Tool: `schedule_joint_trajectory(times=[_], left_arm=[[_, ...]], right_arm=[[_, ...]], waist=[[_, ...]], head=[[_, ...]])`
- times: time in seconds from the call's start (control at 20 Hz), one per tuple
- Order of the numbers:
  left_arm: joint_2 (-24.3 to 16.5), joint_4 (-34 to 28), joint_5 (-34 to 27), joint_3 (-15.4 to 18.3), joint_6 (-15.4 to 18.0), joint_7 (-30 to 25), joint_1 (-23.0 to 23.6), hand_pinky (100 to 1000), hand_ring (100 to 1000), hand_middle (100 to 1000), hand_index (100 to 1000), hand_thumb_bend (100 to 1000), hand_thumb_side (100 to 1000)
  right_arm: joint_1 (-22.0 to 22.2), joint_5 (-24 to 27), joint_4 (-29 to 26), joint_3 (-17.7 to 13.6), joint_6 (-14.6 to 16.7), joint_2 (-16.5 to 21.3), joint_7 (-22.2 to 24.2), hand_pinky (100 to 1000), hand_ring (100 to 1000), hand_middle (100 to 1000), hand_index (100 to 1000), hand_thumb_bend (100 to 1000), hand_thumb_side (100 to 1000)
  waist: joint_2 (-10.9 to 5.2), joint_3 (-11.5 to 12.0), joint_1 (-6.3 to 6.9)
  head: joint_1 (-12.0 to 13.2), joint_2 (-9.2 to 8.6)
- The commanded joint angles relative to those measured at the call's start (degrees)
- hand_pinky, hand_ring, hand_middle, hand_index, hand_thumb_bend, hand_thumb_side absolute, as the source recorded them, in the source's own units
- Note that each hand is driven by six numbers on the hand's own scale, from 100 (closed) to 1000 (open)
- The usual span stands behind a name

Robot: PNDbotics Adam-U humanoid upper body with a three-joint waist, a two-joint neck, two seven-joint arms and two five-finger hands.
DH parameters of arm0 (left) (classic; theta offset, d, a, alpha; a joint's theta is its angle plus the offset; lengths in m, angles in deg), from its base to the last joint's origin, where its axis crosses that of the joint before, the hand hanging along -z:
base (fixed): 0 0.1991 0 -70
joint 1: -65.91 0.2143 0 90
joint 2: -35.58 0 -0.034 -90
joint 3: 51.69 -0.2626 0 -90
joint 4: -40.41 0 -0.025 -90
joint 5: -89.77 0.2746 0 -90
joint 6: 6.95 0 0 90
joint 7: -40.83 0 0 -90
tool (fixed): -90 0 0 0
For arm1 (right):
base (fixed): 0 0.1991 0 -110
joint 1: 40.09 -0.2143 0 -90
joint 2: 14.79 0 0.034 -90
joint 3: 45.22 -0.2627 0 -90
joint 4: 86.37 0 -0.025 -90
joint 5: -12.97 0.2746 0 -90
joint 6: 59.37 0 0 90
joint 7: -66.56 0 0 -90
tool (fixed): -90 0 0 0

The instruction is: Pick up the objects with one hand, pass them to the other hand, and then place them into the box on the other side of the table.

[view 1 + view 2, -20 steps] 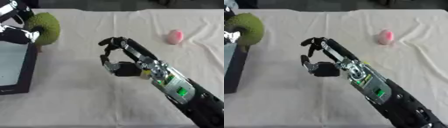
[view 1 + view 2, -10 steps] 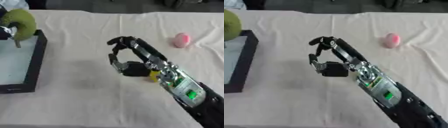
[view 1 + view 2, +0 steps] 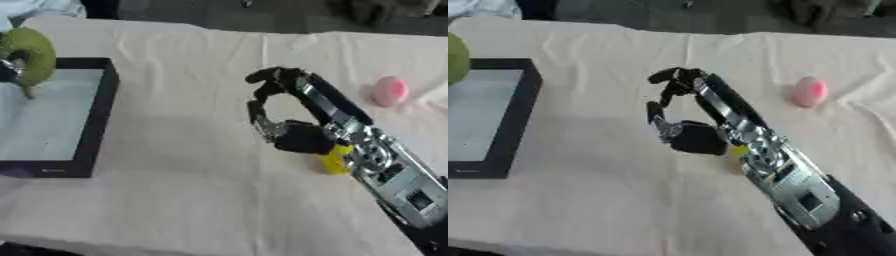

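A green round object [image 3: 31, 56] hangs over the black box [image 3: 99, 114] at the left, at the edge of the view. My left hand [image 3: 9, 67] is shut on it; only a small part of the hand shows at the view's edge. My right hand [image 3: 289, 135] hovers over the middle of the cloth, palm to the left, fingers bent, their tips close to the thumb, holding nothing. A pink rounded object [image 3: 388, 91] lies on the cloth at the far right, beyond the right hand.
A white cloth [image 3: 184, 190] with creases covers the table. A small yellow piece [image 3: 334, 161] shows beside my right wrist; I cannot tell whether it lies on the cloth. The table's near edge runs along the bottom left.
The left hand has carried the green object leftward, from beside the box's right wall to over its inside. The camera has shifted. The right hand stays over the middle, unchanged in pose.
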Motion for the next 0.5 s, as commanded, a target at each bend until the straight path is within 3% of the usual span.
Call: schedule_joint_trajectory(times=[0.05,0.25,0.3,0.35,0.4,0.5], left_arm=[[-2.0,2.4,0.5,1.5,0.0,0.7,-0.6,692,621,509,456,100,100],[-1.4,5.6,0.5,1.3,0.5,0.4,-1.1,709,660,596,644,147,100],[-1.3,6.2,0.6,1.3,0.8,0.3,-1.1,718,684,636,704,200,157],[-1.2,6.6,0.8,1.3,1.0,0.2,-1.2,726,711,673,745,278,306],[-1.1,6.8,1.0,1.3,1.3,0.2,-1.2,737,738,709,784,343,395],[-1.0,7.2,1.3,1.4,1.6,0.2,-1.2,755,764,742,827,425,513]], right_arm=[[-1.1,0.5,-1.4,-0.9,0.0,1.2,-0.4,812,730,508,797,100,369],[-1.0,0.5,-1.6,-1.0,-0.1,1.2,-0.5,812,730,508,797,100,368],[-1.0,0.6,-1.6,-1.0,-0.1,1.2,-0.5,812,730,508,797,100,367],[-1.0,0.6,-1.6,-1.1,-0.2,1.2,-0.5,812,730,508,797,100,368],[-1.0,0.5,-1.6,-1.1,-0.2,1.3,-0.5,812,730,508,797,100,369],[-0.9,0.5,-1.6,-1.1,-0.2,1.4,-0.6,812,730,508,797,100,369]], waist=[[-1.01,0.1,0.17],[-1.03,0.0,-0.04],[-1.03,0.0,-0.08],[-1.02,-0.1,-0.1],[-1.02,-0.1,-0.12],[-1.02,-0.1,-0.12]], head=[[0.6,-0.84],[0.6,-0.96],[0.6,-0.94],[0.5,-0.88],[0.4,-0.81],[0.1,-0.68]])
